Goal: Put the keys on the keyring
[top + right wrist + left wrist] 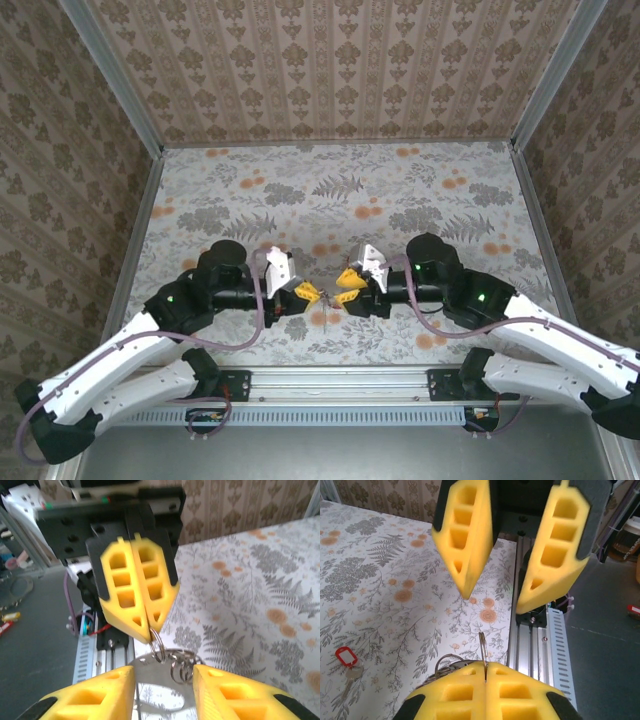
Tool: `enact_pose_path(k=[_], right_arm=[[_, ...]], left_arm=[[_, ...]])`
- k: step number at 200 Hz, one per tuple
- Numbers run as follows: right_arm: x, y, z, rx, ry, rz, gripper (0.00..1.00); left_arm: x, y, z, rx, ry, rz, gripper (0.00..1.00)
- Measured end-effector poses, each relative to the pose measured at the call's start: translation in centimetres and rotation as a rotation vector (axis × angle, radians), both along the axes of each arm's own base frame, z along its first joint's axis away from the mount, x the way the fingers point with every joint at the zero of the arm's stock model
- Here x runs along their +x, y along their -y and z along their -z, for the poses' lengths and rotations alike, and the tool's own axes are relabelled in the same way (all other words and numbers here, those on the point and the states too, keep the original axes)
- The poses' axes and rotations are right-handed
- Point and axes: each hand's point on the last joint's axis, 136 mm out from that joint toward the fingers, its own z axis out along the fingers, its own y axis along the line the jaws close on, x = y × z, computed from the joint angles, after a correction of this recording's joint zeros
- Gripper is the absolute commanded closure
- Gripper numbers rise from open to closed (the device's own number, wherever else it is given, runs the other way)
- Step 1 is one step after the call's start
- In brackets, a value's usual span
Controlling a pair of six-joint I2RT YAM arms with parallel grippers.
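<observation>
My left gripper (485,666) is shut on a thin split ring (483,649) that stands up from between its yellow pads. From that ring (157,642) hangs the keyring (160,682), a shiny grey metal loop carrying several small rings (183,669). The keyring lies just beyond the tips of my right gripper (164,676), whose fingers stand apart. In the top view the left gripper (308,293) and right gripper (348,285) meet tip to tip above the table's near middle. One key (346,656) with a red head lies flat on the table cloth.
The floral table cloth (340,200) runs back to patterned walls on three sides. An aluminium rail (340,385) with the arm bases runs along the near edge, well below the grippers.
</observation>
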Motion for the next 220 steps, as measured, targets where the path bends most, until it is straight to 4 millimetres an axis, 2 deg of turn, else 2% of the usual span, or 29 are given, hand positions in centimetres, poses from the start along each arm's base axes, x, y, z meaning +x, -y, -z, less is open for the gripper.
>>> enact_pose_path(k=[17,69,98,147,161,220], right_arm=[[-0.1,-0.1,0.6,-0.03,-0.013,-0.015,0.62],[-0.7,-0.9,0.4,-0.029,-0.021,-0.078,0.63],[-0.8,-1.5,1.0,-0.04,-0.048,-0.105,0.65],[-1.0,-2.1,2.0,-0.06,-0.086,-0.137,0.72],[-1.0,-2.1,2.1,-0.06,-0.088,-0.139,0.74],[-1.3,-2.2,2.1,-0.058,-0.099,-0.155,1.0]], left_arm=[[-0.1,-0.1,0.2,0.01,-0.001,0.005,1.0],[-0.5,0.2,0.5,0.035,-0.014,0.035,1.0],[-0.6,0.3,0.5,0.039,-0.014,0.041,1.0],[-0.6,0.3,0.4,0.037,-0.011,0.042,1.0],[-0.6,0.3,0.4,0.038,-0.011,0.043,1.0],[-1.1,0.2,0.8,0.059,-0.02,0.058,1.0]])
